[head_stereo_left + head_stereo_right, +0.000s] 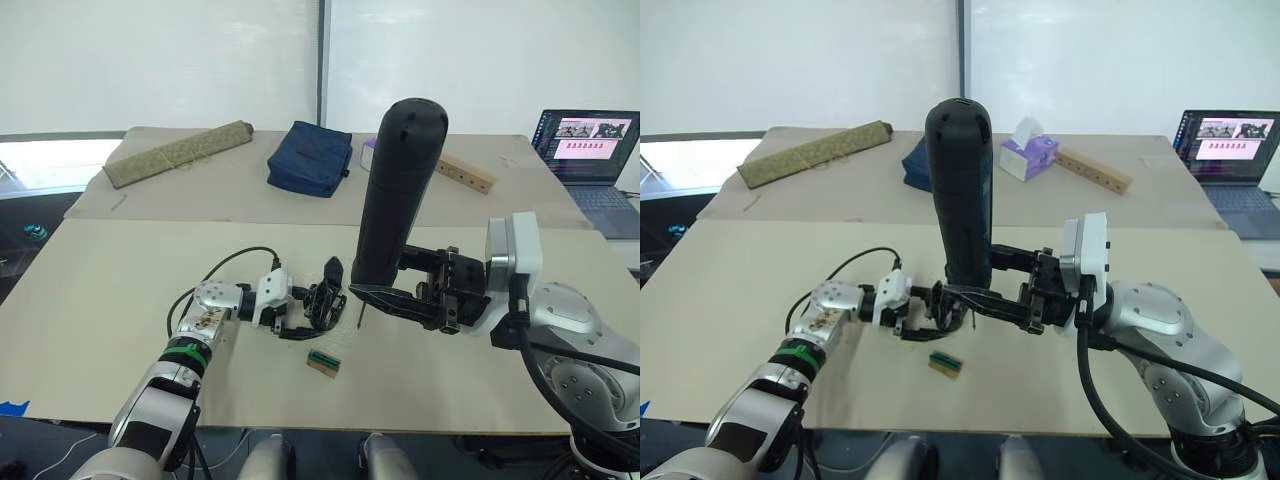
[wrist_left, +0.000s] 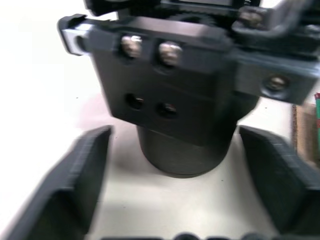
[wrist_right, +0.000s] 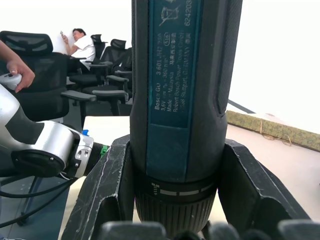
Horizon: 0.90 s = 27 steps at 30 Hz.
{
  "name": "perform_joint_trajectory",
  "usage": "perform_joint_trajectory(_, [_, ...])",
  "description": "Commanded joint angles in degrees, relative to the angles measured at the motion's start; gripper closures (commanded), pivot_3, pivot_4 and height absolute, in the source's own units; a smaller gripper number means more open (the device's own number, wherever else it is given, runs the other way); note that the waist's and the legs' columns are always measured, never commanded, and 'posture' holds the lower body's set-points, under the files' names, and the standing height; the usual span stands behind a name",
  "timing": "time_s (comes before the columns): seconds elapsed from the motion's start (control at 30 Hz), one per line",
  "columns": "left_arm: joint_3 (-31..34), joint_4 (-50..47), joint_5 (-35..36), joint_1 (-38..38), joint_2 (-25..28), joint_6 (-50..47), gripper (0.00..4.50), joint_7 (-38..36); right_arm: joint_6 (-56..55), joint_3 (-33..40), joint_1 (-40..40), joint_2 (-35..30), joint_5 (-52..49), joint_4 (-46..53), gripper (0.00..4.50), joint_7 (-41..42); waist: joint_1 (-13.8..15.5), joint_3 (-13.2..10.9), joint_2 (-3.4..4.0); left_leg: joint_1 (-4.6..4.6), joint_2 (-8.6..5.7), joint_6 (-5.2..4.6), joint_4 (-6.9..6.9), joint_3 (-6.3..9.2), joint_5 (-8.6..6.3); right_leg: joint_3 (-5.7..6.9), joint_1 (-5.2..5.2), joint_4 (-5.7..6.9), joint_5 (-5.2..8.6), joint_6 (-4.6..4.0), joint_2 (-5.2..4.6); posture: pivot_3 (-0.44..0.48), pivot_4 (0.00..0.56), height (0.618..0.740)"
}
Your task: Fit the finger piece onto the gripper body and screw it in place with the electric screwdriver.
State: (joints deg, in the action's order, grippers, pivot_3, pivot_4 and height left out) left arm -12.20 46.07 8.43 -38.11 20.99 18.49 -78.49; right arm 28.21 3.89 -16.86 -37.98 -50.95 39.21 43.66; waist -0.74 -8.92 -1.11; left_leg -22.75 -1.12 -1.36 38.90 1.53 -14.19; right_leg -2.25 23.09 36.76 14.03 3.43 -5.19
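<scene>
Nearest the head camera, a small green-topped tan block (image 1: 323, 363) lies flat on the counter (image 1: 100, 330), just in front of the left claw (image 1: 312, 312) and apart from it.

Left claw: fingers spread either side of the gripper body (image 1: 322, 300). In the left wrist view the gripper body (image 2: 175, 95) stands between the two fingers (image 2: 65, 185) with a gap on each side, so the claw is released, not gripping. The body's upper edge is cut off in that view.

Finger piece (image 1: 333, 269): black and pointed, it stands at the top of the gripper body, just beyond the left claw. Whether it is seated cannot be made out.

Right claw (image 1: 385, 297): clenched on the lower barrel of the electric screwdriver (image 1: 396, 190), held near upright. The thin bit (image 1: 360, 316) points down just beside the gripper body; contact cannot be judged. In the right wrist view both fingers (image 3: 107, 190) press the barrel (image 3: 182, 100), its ends cut off.
</scene>
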Motion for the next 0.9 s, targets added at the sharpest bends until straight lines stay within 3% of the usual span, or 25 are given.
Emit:
perform_joint_trajectory(0.03, [0.35, 2.2, -1.77, 1.8, 0.67, -1.16, 0.01, 1.62, -0.6, 2.78, -0.48, -0.35, -2.52, 2.3, 2.6, 0.14, 0.01, 0.0, 0.0, 0.01, 0.01, 0.0, 0.0, 0.0, 0.0, 0.0, 0.0, 0.01, 0.0, 0.0, 0.01, 0.0, 0.15, 0.74])
perform_joint_trajectory(0.2, [3.09, -2.86, 1.33, 4.64, 1.02, -4.94, 0.01, 2.51, -0.68, 2.65, -0.6, -0.29, -2.46, 2.04, 2.6, 0.3, -0.29, 0.0, 0.0, 0.02, 0.04, 0.0, -0.01, 0.0, 0.0, -0.02, 0.0, 0.01, 0.0, 0.0, 0.03, 0.0, 0.15, 0.74])
perform_joint_trajectory(0.6, [3.83, -28.01, 3.33, 17.68, 1.07, -17.08, 0.01, 11.43, -0.9, 2.7, -0.16, -0.1, -2.06, 2.0, 2.6, 0.17, -0.01, 0.0, 0.0, -0.02, 0.06, 0.0, -0.06, 0.01, 0.0, -0.06, 0.06, -0.02, 0.0, -0.01, -0.03, 0.0, 0.15, 0.74])
perform_joint_trajectory(0.9, [1.19, -34.81, 1.88, 20.48, -1.15, -21.61, 0.01, 17.98, -1.02, 2.28, -0.26, 0.23, -1.7, 1.97, 2.6, -0.07, 0.41, 0.0, 0.0, -0.05, 0.02, 0.0, -0.06, 0.01, 0.0, -0.04, 0.06, -0.05, 0.0, 0.0, -0.08, 0.0, 0.15, 0.74])
